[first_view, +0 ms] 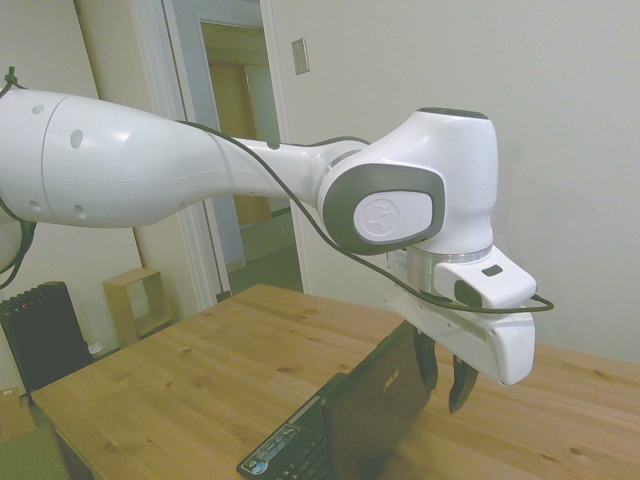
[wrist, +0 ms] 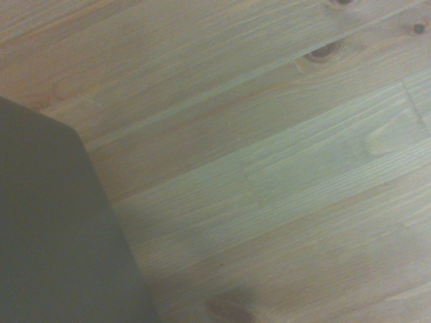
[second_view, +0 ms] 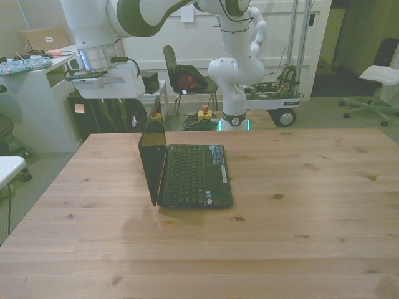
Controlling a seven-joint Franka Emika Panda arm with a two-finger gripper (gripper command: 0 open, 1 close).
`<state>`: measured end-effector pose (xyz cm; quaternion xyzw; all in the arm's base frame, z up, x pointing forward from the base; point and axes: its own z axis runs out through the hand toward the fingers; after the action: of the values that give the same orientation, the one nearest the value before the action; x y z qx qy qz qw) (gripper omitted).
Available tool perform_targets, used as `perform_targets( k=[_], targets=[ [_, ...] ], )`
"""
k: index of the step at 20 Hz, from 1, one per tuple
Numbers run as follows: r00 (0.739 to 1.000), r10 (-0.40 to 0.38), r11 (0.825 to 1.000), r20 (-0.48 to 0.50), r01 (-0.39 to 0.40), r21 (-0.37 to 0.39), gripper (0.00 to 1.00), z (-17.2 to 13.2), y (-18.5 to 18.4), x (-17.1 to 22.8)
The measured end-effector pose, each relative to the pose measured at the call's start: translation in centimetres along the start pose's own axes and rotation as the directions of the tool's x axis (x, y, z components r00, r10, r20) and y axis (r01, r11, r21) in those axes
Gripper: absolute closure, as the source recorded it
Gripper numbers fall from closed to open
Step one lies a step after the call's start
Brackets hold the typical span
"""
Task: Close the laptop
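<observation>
The laptop (second_view: pixel 193 176) stands open in the middle of the wooden table, its black keyboard (second_view: pixel 187 171) facing up and a bluish sticker (second_view: pixel 215 154) on the base's far corner. The glossy lid (first_view: pixel 375 415) is roughly upright, and a small silver logo (first_view: pixel 388 378) shows on its outer face. My gripper (first_view: pixel 444 392) hangs open just behind the lid's top edge, on the outer side, with nothing between its fingers. One finger (first_view: pixel 427 360) sits close to the lid; I cannot tell if it touches. The wrist view shows a dark lid corner (wrist: pixel 54 229) over bare wood.
Beyond the table (second_view: pixel 299 205) are a chair with a red bag (second_view: pixel 187 78), a second white robot on a wheeled cart (second_view: pixel 240 68), a cluttered desk (second_view: pixel 37 68) at the front view's left and a white office chair (second_view: pixel 383 75) at its right.
</observation>
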<state>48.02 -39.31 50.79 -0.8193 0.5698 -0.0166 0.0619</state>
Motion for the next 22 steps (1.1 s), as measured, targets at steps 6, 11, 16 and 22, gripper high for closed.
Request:
perform_targets(
  k=[6,11,16,22],
  targets=[
    [0.999,-0.038,0.999,0.007,0.038,0.001,1.0,0.2,-2.3,-1.8],
    [0.998,-0.067,0.998,0.023,0.067,-0.004,1.0,0.6,-4.8,-4.6],
    [0.995,-0.091,0.996,0.03,0.091,-0.019,1.0,1.3,-7.0,-7.5],
    [0.993,-0.113,0.993,0.035,0.114,-0.033,1.0,3.4,-9.3,-10.2]
  ],
)
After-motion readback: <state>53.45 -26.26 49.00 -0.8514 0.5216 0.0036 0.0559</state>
